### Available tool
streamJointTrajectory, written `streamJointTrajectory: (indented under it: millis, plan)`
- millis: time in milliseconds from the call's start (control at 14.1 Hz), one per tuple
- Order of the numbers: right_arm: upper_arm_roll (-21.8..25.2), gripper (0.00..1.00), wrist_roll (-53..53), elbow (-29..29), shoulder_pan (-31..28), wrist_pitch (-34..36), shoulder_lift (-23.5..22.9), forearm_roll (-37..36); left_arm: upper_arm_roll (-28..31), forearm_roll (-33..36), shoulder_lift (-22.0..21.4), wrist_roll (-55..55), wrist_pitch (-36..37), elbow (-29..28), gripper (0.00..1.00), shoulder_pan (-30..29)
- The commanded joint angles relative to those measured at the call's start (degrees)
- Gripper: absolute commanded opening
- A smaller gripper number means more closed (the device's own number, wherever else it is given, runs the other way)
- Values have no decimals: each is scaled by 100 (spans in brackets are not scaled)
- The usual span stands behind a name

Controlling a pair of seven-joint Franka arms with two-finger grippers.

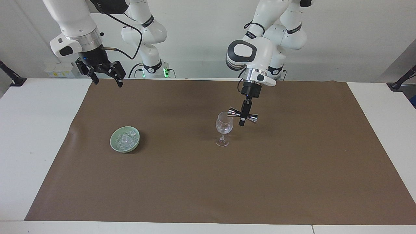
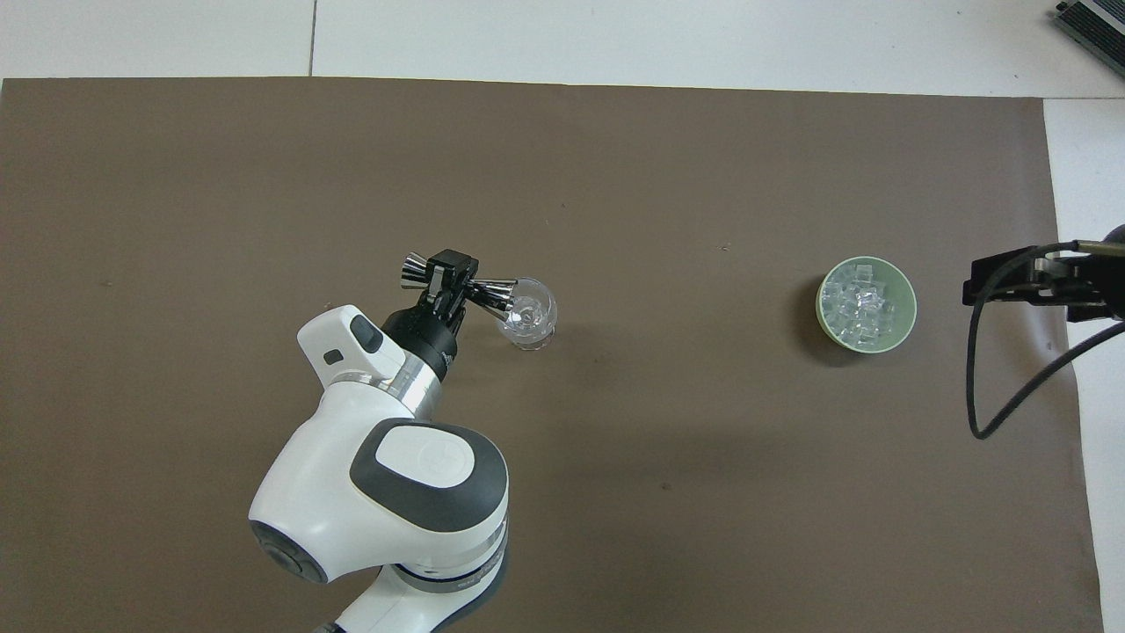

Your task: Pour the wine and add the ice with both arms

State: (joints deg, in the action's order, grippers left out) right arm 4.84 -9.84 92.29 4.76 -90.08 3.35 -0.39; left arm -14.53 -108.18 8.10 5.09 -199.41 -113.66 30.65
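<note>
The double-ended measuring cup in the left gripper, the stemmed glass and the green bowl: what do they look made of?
The double-cone measuring cup, held in the left gripper, looks like polished metal: silvery, with mirror-like streaks. The clear stemmed wine glass looks like glass, see-through with bright glints, though clear plastic cannot be ruled out. The pale green bowl with the ice looks like glazed ceramic, smooth and opaque; possibly plastic.

White table [image 1: 39, 136]: brown mat [image 1: 227, 182] w/ bowl [image 1: 114, 145], glass [image 1: 223, 127]

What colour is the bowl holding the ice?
Pale green bowl; ice inside, clearest in the overhead view.
</note>
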Motion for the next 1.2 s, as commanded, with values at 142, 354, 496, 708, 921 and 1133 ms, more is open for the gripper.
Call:
streamJointTrajectory:
  millis: [142, 354, 496, 708, 921, 1133]
  plan:
    - [-27, 100, 87, 149, -72, -1, 140, -14, 29, 60, 95, 255, -125, 169, 0, 55]
    - [-27, 100, 87, 149, -72, -1, 140, -14, 21, 60, 104, 335, -125, 177, 0, 64]
    - [-27, 100, 70, 149, -72, -10, 140, -14, 21, 60, 104, 335, -125, 177, 0, 55]
    - [-27, 100, 61, 149, -72, -27, 140, -14, 12, 51, 104, 326, -116, 177, 0, 55]
    - [-27, 100, 61, 149, -72, -36, 140, -14, 3, -54, 104, 221, -107, 177, 0, 2]
    - [-36, 100, 113, 149, -72, -53, 140, -14, -6, -98, 87, -43, -46, 151, 0, -120]
